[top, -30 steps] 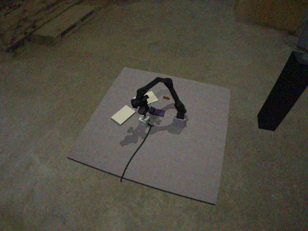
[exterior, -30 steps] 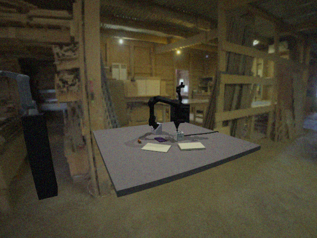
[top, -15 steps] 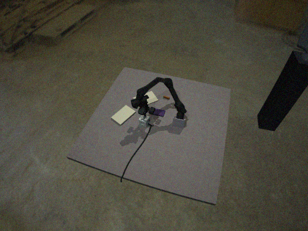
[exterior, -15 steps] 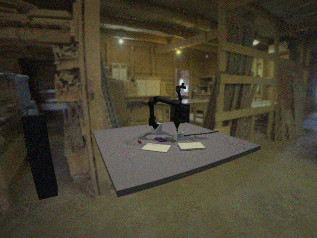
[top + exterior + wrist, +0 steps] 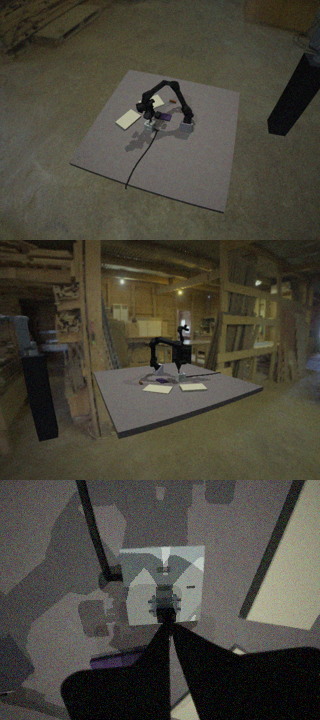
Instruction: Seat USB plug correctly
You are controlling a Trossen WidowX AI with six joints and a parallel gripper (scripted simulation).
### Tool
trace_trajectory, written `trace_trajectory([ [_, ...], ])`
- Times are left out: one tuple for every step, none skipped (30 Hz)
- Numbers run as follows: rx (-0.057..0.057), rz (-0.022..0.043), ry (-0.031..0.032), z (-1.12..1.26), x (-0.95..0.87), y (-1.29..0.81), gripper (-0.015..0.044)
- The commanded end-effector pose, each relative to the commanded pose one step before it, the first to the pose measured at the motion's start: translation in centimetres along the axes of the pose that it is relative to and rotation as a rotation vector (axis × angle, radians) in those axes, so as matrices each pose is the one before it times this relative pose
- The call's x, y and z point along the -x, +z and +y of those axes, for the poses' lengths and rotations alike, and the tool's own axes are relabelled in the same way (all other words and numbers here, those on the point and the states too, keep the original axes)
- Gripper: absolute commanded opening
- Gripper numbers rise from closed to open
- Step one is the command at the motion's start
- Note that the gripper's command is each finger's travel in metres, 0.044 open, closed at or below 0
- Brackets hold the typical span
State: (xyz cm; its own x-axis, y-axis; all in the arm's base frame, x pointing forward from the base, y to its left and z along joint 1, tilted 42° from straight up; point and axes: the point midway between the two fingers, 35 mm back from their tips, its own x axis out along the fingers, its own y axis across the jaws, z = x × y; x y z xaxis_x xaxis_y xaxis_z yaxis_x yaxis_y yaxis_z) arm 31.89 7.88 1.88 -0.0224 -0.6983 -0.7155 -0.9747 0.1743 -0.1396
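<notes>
- Grey table top (image 5: 180, 165) carries the arm, a power cube (image 5: 149, 125), two cream pads and a purple item (image 5: 165, 116).
- Power cube: top socket holds the USB plug (image 5: 165, 600), standing upright at centre of the top face.
- Gripper (image 5: 168, 621): clenched on the USB plug, directly above the cube.
- Black cable (image 5: 140, 160) leaves the cube toward 6 o'clock.
</notes>
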Motion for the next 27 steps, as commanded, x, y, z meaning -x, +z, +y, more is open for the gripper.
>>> trace_trajectory([
  [0.0024, 0.00232, -0.00532, -0.076, -0.067, 0.015, 0.0000],
  [0.0000, 0.00000, 0.00000, 0.000, -0.012, 0.001, 0.0000],
  [0.0000, 0.00000, 0.00000, 0.000, -0.012, 0.001, 0.0000],
  [0.0000, 0.00000, 0.00000, 0.000, -0.012, 0.001, 0.0000],
  [0.0000, 0.00000, 0.00000, 0.000, -0.012, 0.001, 0.0000],
  [0.0000, 0.00000, 0.00000, 0.000, -0.012, 0.001, 0.0000],
  [0.0000, 0.00000, 0.00000, 0.000, -0.012, 0.001, 0.0000],
  [0.0000, 0.00000, 0.00000, 0.000, -0.012, 0.001, 0.0000],
  [0.0000, 0.00000, 0.00000, 0.000, -0.012, 0.001, 0.0000],
  [0.0000, 0.00000, 0.00000, 0.000, -0.012, 0.001, 0.0000],
  [0.0000, 0.00000, 0.00000, 0.000, -0.012, 0.001, 0.0000],
  [0.0000, 0.00000, 0.00000, 0.000, -0.012, 0.001, 0.0000],
  [0.0000, 0.00000, 0.00000, 0.000, -0.012, 0.001, 0.0000],
  [0.0000, 0.00000, 0.00000, 0.000, -0.012, 0.001, 0.0000],
  [0.0000, 0.00000, 0.00000, 0.000, -0.012, 0.001, 0.0000],
  [0.0000, 0.00000, 0.00000, 0.000, -0.012, 0.001, 0.0000],
  [0.0000, 0.00000, 0.00000, 0.000, -0.012, 0.001, 0.0000],
  [0.0000, 0.00000, 0.00000, 0.000, -0.012, 0.001, 0.0000],
  [0.0000, 0.00000, 0.00000, 0.000, -0.012, 0.001, 0.0000],
  [0.0000, 0.00000, 0.00000, 0.000, -0.012, 0.001, 0.0000],
  [0.0000, 0.00000, 0.00000, 0.000, -0.012, 0.001, 0.0000],
  [0.0000, 0.00000, 0.00000, 0.000, -0.012, 0.001, 0.0000],
  [0.0000, 0.00000, 0.00000, 0.000, -0.012, 0.001, 0.0000],
  [0.0000, 0.00000, 0.00000, 0.000, -0.012, 0.001, 0.0000],
  [0.0000, 0.00000, 0.00000, 0.000, -0.012, 0.001, 0.0000],
  [0.0000, 0.00000, 0.00000, 0.000, -0.012, 0.001, 0.0000],
  [0.0000, 0.00000, 0.00000, 0.000, -0.012, 0.001, 0.0000],
])
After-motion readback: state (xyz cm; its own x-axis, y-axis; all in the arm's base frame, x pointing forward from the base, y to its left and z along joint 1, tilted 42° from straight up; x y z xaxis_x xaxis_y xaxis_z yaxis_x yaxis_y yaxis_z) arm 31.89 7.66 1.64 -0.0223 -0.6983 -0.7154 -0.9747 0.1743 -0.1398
